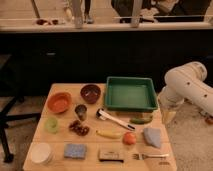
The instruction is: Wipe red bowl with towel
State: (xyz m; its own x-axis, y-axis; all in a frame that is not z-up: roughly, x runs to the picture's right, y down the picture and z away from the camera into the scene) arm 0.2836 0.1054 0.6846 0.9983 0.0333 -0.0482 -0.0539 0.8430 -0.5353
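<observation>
**Red bowl and towel lie well apart; hand empty at the right edge**

The red bowl [59, 102], a wide, shallow orange-red dish with a paler, smooth-looking inside, stands at the left of the frame on the far-left part of the pale wooden surface [94, 146]. It sits mouth-up with nothing in it, so the inside looks ready to be wiped. Just to its right is a smaller, deeper dark maroon bowl [90, 93]. A pale green cup [51, 125] sits below the red bowl, apart from it.

The towel [152, 136], a small limp grey-blue cloth bunched into a soft lump, lies at the lower right of the surface, near a round red tomato [129, 138] and well apart from the red bowl. A yellow banana [109, 134] and a flat blue rectangular sponge [75, 150] lie across the lower middle between them. Everything is laid out singly with gaps, which seems meant to let each piece be taken without nudging its neighbour.

The hand [167, 118], on the end of a bulky white arm [190, 82], hangs at the right of the frame just off the surface's right edge, beside a deep green plastic tray [131, 93] and up and to the right of the towel. Its fingers are spread wide and hold nothing. Picking up the towel looks like the first step, not yet begun. The cloth will likely sag and drape once lifted, so a pinch from above on its bunched top seems the surest hold.
</observation>
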